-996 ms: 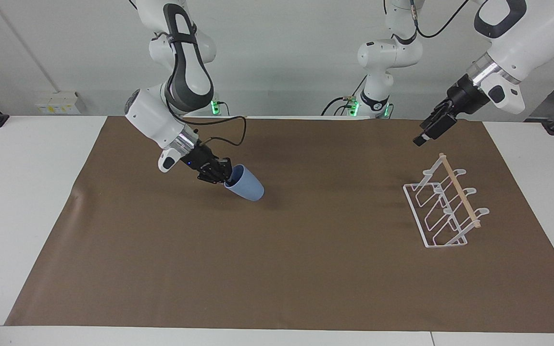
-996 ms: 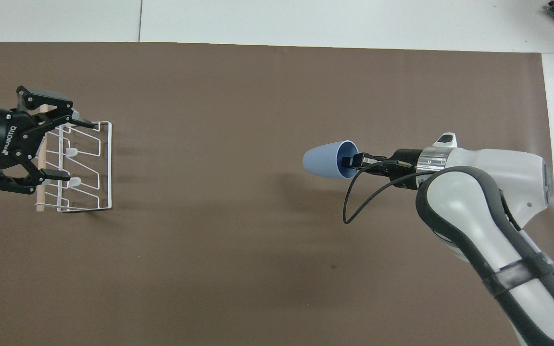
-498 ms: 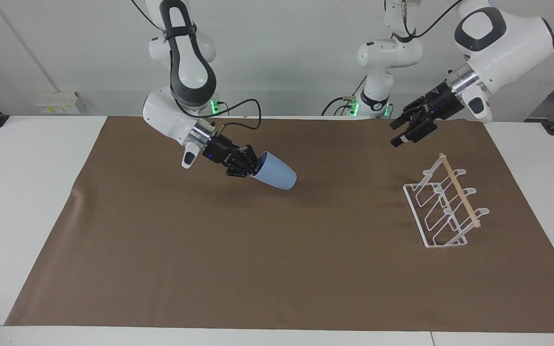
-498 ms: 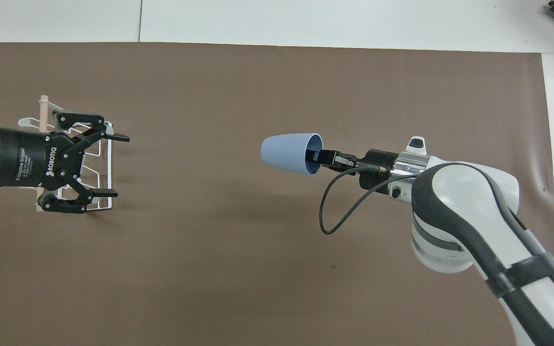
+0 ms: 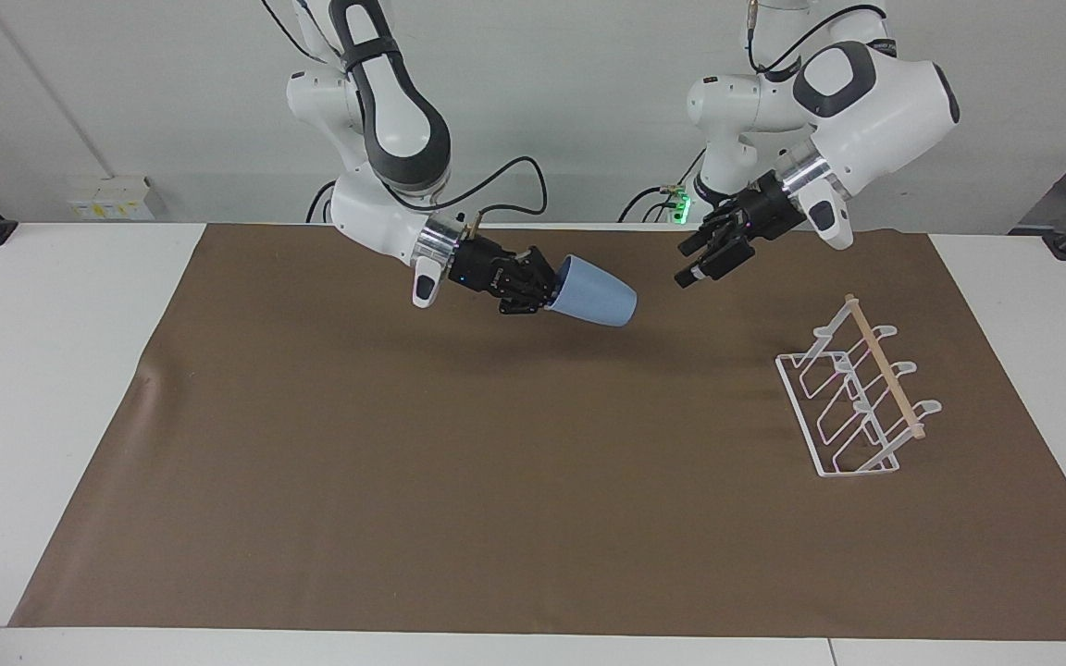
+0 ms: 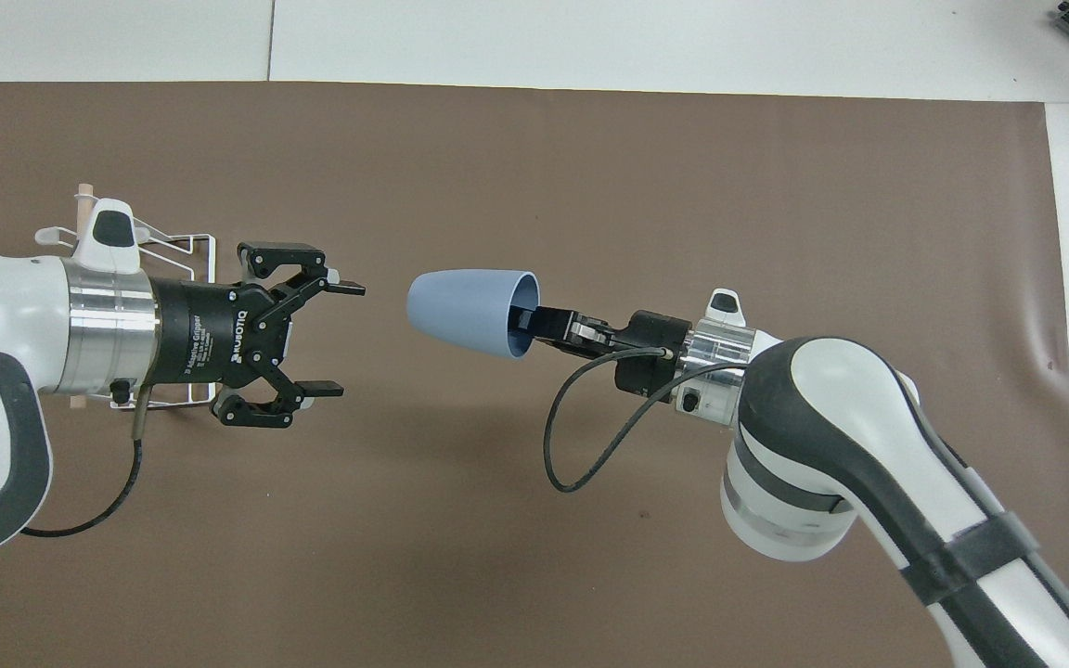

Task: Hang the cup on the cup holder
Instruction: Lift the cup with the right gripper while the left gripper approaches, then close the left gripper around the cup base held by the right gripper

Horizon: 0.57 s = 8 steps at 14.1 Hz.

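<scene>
The right gripper (image 5: 544, 289) is clamped on the rim of the cup (image 5: 594, 291), one finger inside the mouth, and holds it in the air over the mat (image 5: 496, 481) near the middle. The cup is smooth light-blue plastic, tapered; its long axis lies nearly level, base toward the left gripper (image 5: 698, 267), mouth toward the right arm. The left gripper hangs with fingers spread wide, empty, facing the base. The white wire rack (image 5: 852, 398) with a wooden rod stands toward the left arm's end; from overhead that arm hides much of it.
</scene>
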{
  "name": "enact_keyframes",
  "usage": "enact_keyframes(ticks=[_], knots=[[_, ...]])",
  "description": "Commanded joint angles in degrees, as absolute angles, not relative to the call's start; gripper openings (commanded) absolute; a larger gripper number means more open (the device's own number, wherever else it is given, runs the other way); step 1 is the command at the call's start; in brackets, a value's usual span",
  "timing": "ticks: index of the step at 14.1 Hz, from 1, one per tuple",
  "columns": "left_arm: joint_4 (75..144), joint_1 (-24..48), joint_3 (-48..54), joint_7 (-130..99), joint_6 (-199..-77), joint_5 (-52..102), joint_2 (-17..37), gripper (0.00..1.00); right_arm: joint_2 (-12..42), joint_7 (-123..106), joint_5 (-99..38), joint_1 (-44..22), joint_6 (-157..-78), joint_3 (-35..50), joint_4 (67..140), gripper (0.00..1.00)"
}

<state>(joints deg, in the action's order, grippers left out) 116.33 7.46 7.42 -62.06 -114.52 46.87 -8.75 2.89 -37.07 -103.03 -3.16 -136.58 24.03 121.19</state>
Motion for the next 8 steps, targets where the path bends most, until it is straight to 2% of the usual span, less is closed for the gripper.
enact_keyframes(ticks=[1, 8], knots=[[118.4, 10.2, 6.7, -66.7, -117.6, 48.0, -10.6, 1.00, 2.8, -38.6, -108.0, -2.5, -139.8, 27.1, 119.9, 0.00], [117.0, 12.1, 6.8, -68.8, -122.3, 50.4, -9.8, 1.00, 2.9, -38.6, -110.5, -2.5, -141.9, 29.3, 117.9, 0.00]])
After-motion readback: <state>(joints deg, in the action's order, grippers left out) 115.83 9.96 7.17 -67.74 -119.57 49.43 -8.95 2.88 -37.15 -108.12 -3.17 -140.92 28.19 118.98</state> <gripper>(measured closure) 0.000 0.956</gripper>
